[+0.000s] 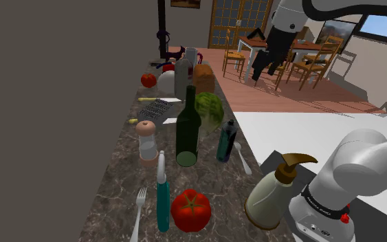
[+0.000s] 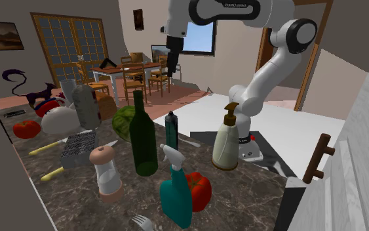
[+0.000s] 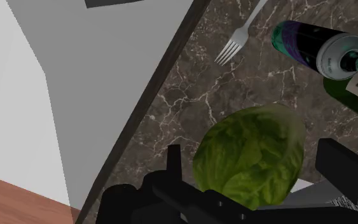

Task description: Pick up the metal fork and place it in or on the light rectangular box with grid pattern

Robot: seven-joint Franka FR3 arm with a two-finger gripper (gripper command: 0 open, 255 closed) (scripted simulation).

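Observation:
A silver fork lies on the dark marble counter near its edge, beside a small dark bottle; the same fork lies right of the bottle in the shoulder view. A second pale fork lies at the counter's near end. The grey grid-patterned box sits further back. My gripper hangs high above the counter, open and empty, over a green lettuce.
A tall green bottle, a teal spray bottle, a tomato, a soap dispenser and a shaker crowd the counter. A white surface adjoins it; dining chairs stand beyond.

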